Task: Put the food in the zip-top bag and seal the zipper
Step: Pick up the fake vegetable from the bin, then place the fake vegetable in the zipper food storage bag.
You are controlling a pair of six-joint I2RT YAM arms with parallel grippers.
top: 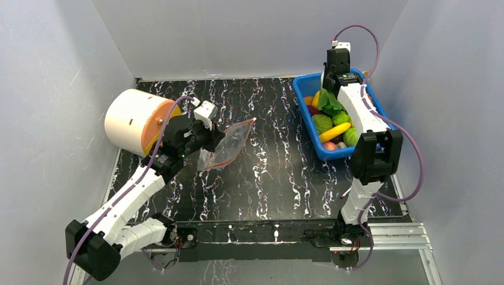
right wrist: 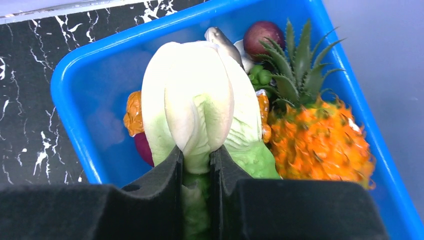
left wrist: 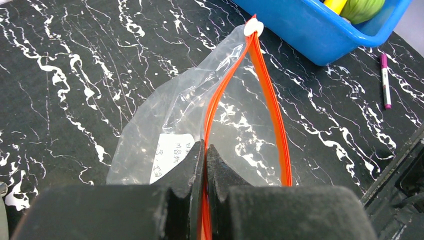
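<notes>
My left gripper [left wrist: 205,150] is shut on one lip of the red-orange zipper [left wrist: 267,95] of the clear zip-top bag [top: 229,144]. It holds the bag above the black table with its mouth gaping; the bag [left wrist: 170,115] looks empty. My right gripper [right wrist: 196,152] is shut on a green-and-white cabbage-like piece [right wrist: 200,110] and holds it above the blue bin [right wrist: 80,120]. In the top view the cabbage [top: 328,102] hangs under the right gripper [top: 330,89] at the far end of the bin [top: 302,101]. A yellow banana piece [top: 334,132] and other green food lie in the bin.
An orange pineapple [right wrist: 315,135] and a dark purple fruit [right wrist: 263,32] lie in the bin below the cabbage. A big white-and-orange cylinder [top: 134,122] lies at the far left, behind the left gripper. A magenta pen [left wrist: 385,80] lies in front of the bin.
</notes>
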